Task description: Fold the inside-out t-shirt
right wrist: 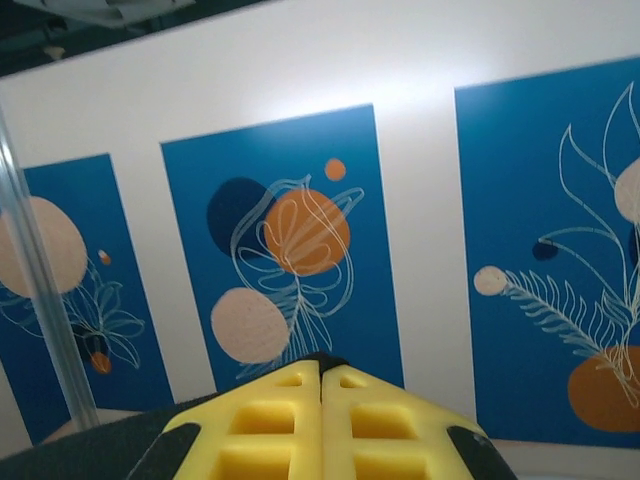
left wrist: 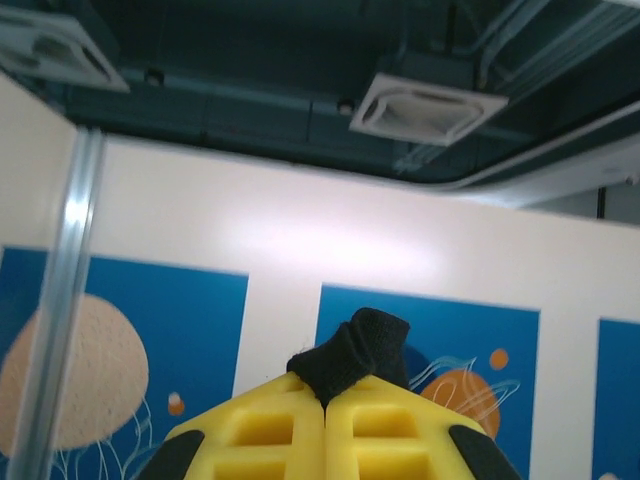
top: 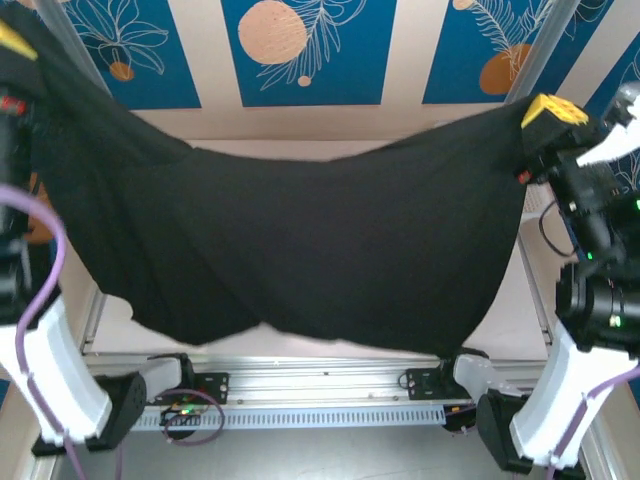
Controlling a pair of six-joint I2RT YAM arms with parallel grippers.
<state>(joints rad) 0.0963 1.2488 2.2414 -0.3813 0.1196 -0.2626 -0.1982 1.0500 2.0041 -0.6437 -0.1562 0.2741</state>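
While both arms hold the inside-out t-shirt (top: 320,250) up in the air, I read the left gripper (left wrist: 325,390) as clenched on a small tuft of black cloth that pokes out just past its yellow fingertips. The right gripper (right wrist: 321,368) is clamped tight too, with only a thin dark sliver of fabric showing at its tips. The shirt hangs as a wide black sheet strung between the two tools, sagging well below them in the middle. Its lower edge dangles above the aluminium rail (top: 320,385) by the arm bases, and I cannot tell whether it touches the table (top: 525,325). My main worry is the right-hand grip. So little cloth shows beyond those pads that any pull away from the left tool could slide the corner out, and that side would drop in a heap. The left bite looks deeper, but it is a bunched pinch and could roll free under the same tension. The heavy diagonal folds under the left tool suggest the cloth is not spread evenly, so lowering it like this would likely lay in creases or a doubled-over flap. The low hem could also snag on the rail if I bring the tools down too near the bases.
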